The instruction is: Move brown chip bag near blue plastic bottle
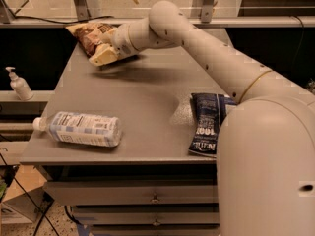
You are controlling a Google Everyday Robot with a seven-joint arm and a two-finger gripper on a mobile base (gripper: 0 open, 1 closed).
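The brown chip bag (90, 35) lies at the far left corner of the grey table (147, 95); it is dark brown with tan ends. My gripper (102, 56) is at the bag's near end, low over the table, and hides part of the bag. The arm reaches in from the right. The blue plastic bottle (81, 128) lies on its side at the front left of the table. Its white cap points left and its pale printed label faces up. It is well apart from the bag.
A dark navy bag with white print (207, 122) lies at the front right, partly behind my arm's base. A small white pump dispenser (18, 85) stands on a ledge left of the table. Drawers sit under the tabletop. A rail and posts run behind the table.
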